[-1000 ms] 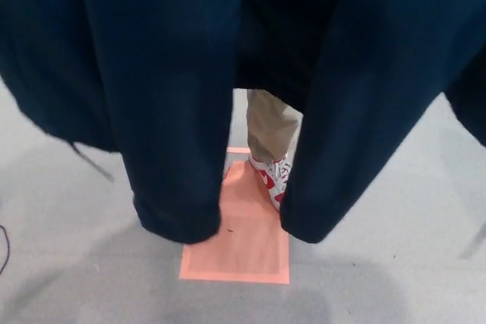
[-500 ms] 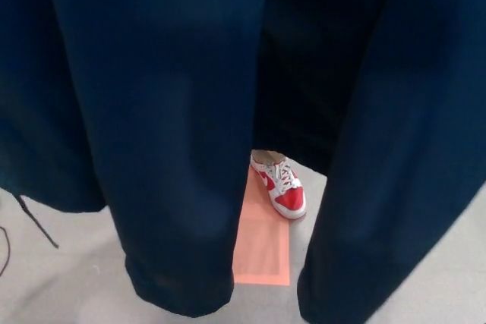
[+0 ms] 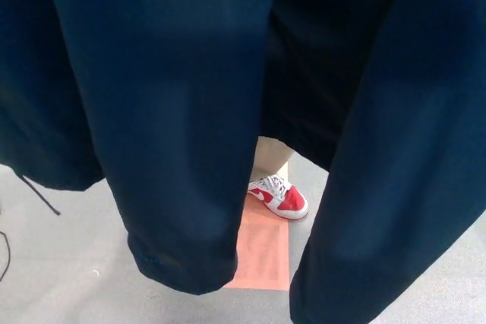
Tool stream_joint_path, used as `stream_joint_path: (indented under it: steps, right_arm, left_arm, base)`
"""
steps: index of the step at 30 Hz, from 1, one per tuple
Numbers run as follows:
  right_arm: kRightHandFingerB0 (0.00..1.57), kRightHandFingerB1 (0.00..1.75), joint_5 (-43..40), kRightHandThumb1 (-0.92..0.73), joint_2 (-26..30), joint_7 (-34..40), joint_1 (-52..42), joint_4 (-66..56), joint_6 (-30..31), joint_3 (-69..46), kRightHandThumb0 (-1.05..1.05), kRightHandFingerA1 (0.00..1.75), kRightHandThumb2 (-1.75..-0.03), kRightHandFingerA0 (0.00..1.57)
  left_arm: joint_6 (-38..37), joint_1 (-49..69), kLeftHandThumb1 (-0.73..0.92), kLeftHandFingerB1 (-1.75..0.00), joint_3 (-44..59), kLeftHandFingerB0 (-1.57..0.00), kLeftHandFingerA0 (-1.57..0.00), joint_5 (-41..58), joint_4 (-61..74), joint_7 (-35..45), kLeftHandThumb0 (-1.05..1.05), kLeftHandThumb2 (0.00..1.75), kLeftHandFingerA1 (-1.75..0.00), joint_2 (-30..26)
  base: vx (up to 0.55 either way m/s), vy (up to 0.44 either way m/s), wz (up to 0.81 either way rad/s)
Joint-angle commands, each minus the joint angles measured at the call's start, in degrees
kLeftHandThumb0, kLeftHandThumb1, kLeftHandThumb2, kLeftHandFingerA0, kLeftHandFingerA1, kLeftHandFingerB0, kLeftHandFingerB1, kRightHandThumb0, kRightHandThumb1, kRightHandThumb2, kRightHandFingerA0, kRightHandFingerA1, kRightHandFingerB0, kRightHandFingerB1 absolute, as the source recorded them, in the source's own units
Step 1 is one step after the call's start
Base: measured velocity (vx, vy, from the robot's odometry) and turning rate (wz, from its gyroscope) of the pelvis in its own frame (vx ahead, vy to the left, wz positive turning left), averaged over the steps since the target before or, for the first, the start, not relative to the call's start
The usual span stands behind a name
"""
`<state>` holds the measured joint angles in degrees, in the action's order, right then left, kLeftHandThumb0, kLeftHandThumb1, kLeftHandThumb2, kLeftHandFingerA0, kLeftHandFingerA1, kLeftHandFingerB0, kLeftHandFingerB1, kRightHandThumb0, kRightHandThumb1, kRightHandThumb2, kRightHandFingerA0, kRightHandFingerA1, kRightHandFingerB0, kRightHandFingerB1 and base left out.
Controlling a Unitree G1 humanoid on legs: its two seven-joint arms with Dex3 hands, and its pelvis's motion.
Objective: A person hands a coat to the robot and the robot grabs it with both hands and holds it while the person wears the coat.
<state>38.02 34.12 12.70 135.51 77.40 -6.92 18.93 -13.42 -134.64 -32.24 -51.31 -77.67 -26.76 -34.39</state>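
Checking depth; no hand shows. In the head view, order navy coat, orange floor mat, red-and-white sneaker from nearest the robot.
1. Dark navy fabric coat, filling the frame.
2. Orange rectangular floor mat, low centre.
3. Red-and-white sneaker, mat's far end.

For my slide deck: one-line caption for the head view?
Dark navy coat hangs close before the camera; between its sleeves, a person's red-and-white shoe on an orange floor mat.

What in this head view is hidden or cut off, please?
- Both robot hands: not in view, so their grip cannot be checked.
- Person: the coat hides all but one shoe and a bit of trouser leg.
- Orange floor mat: partly covered by the coat.
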Motion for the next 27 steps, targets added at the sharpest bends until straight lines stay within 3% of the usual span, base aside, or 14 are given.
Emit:
stream_joint_path:
  steps: [1,4,8,10,13,14,15,16,18,19,24,25,26,27]
  right_arm:
    - [0.7,1.49,0.8,-0.8,2.8,1.1,1.4,0.5,2.6,0.1,-0.47,1.75,-0.64,0.87]
    - [0.8,1.46,0.8,-0.75,2.9,1.1,1.0,0.6,2.2,0.2,-0.51,1.73,-0.68,0.88]
    - [0.75,1.39,1.1,-0.81,3.2,0.5,1.0,0.6,2.2,0.7,-0.49,1.68,-0.64,0.88]
    - [0.7,1.44,1.2,-0.79,3.3,0.5,0.9,0.6,2.1,0.8,-0.5,1.69,-0.66,0.88]
    - [0.69,1.38,1.8,-0.82,3.5,0.3,0.9,0.6,2.3,1.4,-0.5,1.65,-0.64,0.87]
    - [0.72,1.3,1.9,-0.79,3.5,0.3,0.9,0.6,2.5,1.5,-0.5,1.63,-0.7,0.87]
    - [0.73,1.25,1.9,-0.79,3.5,0.3,0.9,0.6,2.7,1.5,-0.5,1.62,-0.7,0.87]
    - [0.71,1.24,1.9,-0.79,3.4,0.1,1.0,0.6,2.9,1.6,-0.49,1.62,-0.7,0.87]
    - [0.7,1.23,2.0,-0.79,3.4,-0.1,1.1,0.6,2.8,1.7,-0.48,1.6,-0.7,0.86]
    - [0.67,1.35,1.9,-0.82,3.5,-0.1,1.1,0.6,2.6,1.7,-0.49,1.64,-0.64,0.86]
    - [0.69,1.39,1.8,-0.81,3.4,-0.4,1.1,0.7,2.4,1.5,-0.49,1.64,-0.64,0.87]
    - [0.73,1.35,1.9,-0.79,3.4,-0.4,1.0,0.7,2.3,1.5,-0.49,1.66,-0.7,0.85]
    - [0.73,1.35,2.0,-0.79,3.5,-0.3,1.0,0.7,2.2,1.6,-0.49,1.66,-0.7,0.85]
    - [0.72,1.36,2.0,-0.81,3.5,-0.3,1.0,0.7,2.1,1.6,-0.49,1.64,-0.64,0.88]
  left_arm:
    - [5.5,-1.2,0.59,-1.24,-0.4,-0.88,-1.18,-1.3,-0.9,0.0,-0.5,0.94,-1.42,-2.9]
    - [5.4,-0.8,0.54,-1.22,-0.6,-0.87,-1.19,-1.4,-0.9,-0.8,-0.49,0.89,-1.43,-3.1]
    - [5.4,-0.6,0.56,-1.14,-0.7,-0.88,-1.19,-1.4,-0.9,-1.1,-0.43,0.94,-1.37,-3.1]
    - [4.9,-0.7,0.58,-1.17,-0.8,-0.83,-1.18,-1.4,-0.9,-0.5,-0.47,0.93,-1.41,-3.4]
    - [5.2,-0.7,0.57,-1.19,-0.6,-0.83,-1.18,-1.1,-0.9,0.4,-0.5,0.92,-1.42,-3.3]
    - [5.1,-0.7,0.7,-1.52,-0.6,-0.76,-0.86,-1.0,-0.9,0.3,-0.46,0.65,-1.72,-3.3]
    - [4.9,-0.7,0.59,-1.2,-0.5,-0.87,-1.18,-0.9,-0.8,0.4,-0.48,0.94,-1.41,-3.4]
    - [4.5,-0.7,0.74,-1.54,-0.5,-0.76,-0.86,-0.8,-0.8,0.8,-0.44,0.66,-1.73,-3.6]
    - [4.2,-0.8,0.74,-1.55,-0.3,-0.74,-0.86,-0.7,-0.8,0.9,-0.42,0.66,-1.75,-3.6]
    - [4.2,-0.8,0.58,-1.17,-0.3,-0.87,-1.19,-0.7,-0.7,0.7,-0.44,0.94,-1.39,-3.6]
    - [3.7,-0.7,0.57,-1.19,-0.4,-0.86,-1.18,-0.8,-0.7,0.8,-0.46,0.93,-1.41,-3.8]
    - [3.8,-0.7,0.73,-1.54,-0.4,-0.72,-0.85,-0.8,-0.7,1.0,-0.4,0.64,-1.75,-3.8]
    - [3.9,-0.7,0.73,-1.54,-0.5,-0.72,-0.85,-0.9,-0.7,1.1,-0.4,0.64,-1.75,-3.8]
    - [4.0,-0.7,0.58,-1.21,-0.7,-0.87,-1.18,-1.1,-0.7,0.9,-0.47,0.92,-1.42,-3.9]
  base:
    - [0.0,0.0,0.0]
    - [0.0,0.0,0.0]
    - [0.0,0.0,0.0]
    - [0.0,0.0,0.0]
    - [0.0,0.0,0.0]
    - [0.0,0.0,0.0]
    - [0.0,0.0,0.0]
    - [0.0,0.0,0.0]
    - [0.0,0.0,0.0]
    - [0.0,0.0,0.0]
    - [0.0,0.0,0.0]
    - [0.0,0.0,0.0]
    - [0.0,0.0,0.0]
    - [0.0,0.0,0.0]
